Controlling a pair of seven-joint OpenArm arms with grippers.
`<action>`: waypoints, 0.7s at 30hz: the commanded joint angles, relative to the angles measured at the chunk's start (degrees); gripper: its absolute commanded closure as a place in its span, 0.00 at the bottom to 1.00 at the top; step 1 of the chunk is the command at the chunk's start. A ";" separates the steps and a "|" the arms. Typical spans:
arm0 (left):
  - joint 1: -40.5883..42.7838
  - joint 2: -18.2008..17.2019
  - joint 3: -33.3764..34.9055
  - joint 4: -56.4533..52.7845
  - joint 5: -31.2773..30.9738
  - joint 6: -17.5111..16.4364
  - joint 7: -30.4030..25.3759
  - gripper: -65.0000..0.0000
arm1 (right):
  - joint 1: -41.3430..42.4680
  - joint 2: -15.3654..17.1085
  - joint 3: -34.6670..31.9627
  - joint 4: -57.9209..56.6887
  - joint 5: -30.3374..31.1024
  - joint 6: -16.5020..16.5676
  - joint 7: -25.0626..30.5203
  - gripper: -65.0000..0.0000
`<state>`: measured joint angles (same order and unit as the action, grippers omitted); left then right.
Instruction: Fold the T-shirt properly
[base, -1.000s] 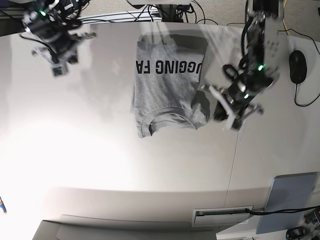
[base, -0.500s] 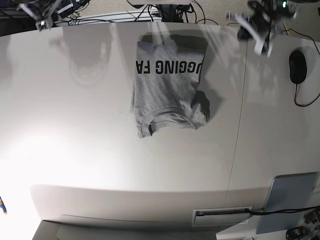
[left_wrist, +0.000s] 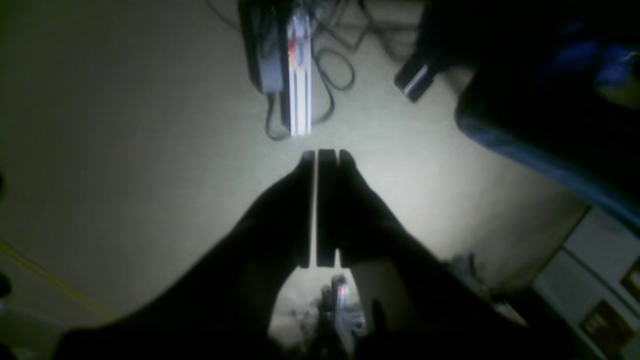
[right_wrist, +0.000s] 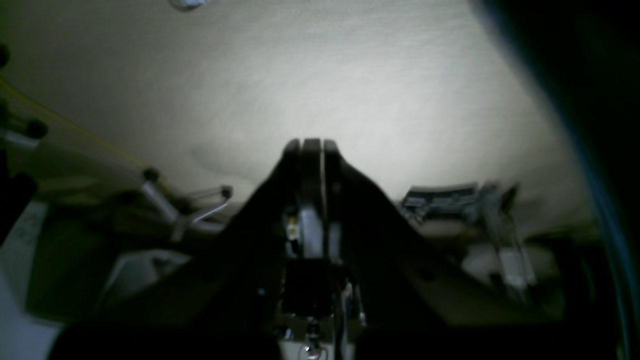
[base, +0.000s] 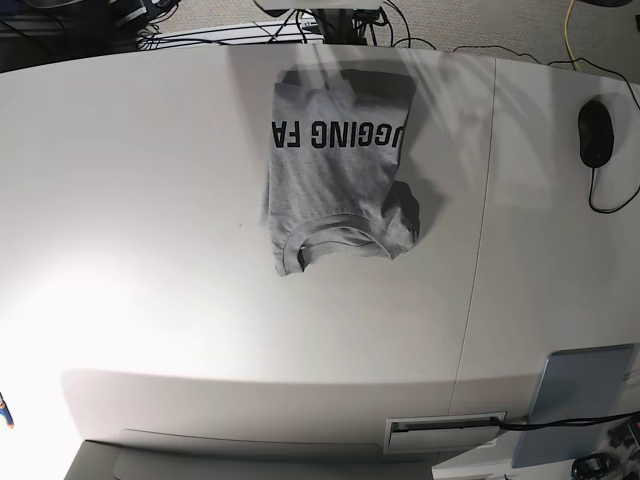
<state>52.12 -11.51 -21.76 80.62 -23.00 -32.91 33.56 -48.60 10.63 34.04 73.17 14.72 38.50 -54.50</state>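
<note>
**With both arms withdrawn: where the folded T-shirt lies relative to the grippers**

While the left wrist view looks down on floor and cables, the left gripper (left_wrist: 320, 160) shows its two dark jaws pressed together on nothing; no cloth is in its sight, so the T-shirt lies somewhere outside this frame.

Right wrist view: the right gripper (right_wrist: 311, 146) is likewise closed and empty, over pale floor; again no shirt appears ahead of it.

Base view: neither arm is visible. The T-shirt (base: 335, 180) rests on the white table (base: 150, 200), folded into a narrow panel with one sleeve bulging at the side toward the computer mouse (base: 594, 132). Its long axis runs from the table's far edge toward the camera, collar at the near end, lettering across the far end. Which arm is nearer cannot be told; judged from the shirt's central position, either would reach in from the far edge.
</note>
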 joint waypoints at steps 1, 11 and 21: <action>-0.79 -0.39 -0.15 -3.39 0.11 -0.48 -1.20 0.89 | 0.87 1.70 0.50 -4.17 -1.57 1.01 1.42 0.98; -20.57 -0.76 -0.15 -38.97 9.49 -0.83 -14.93 0.78 | 22.62 7.39 0.39 -43.52 -18.01 1.50 29.09 0.98; -36.44 0.92 -0.17 -53.51 13.20 3.65 -18.58 0.78 | 35.47 5.46 0.42 -48.63 -26.80 1.50 37.94 0.98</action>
<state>15.29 -10.33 -21.85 26.87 -9.80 -28.88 14.94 -12.80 15.22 34.33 24.29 -11.97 39.70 -16.25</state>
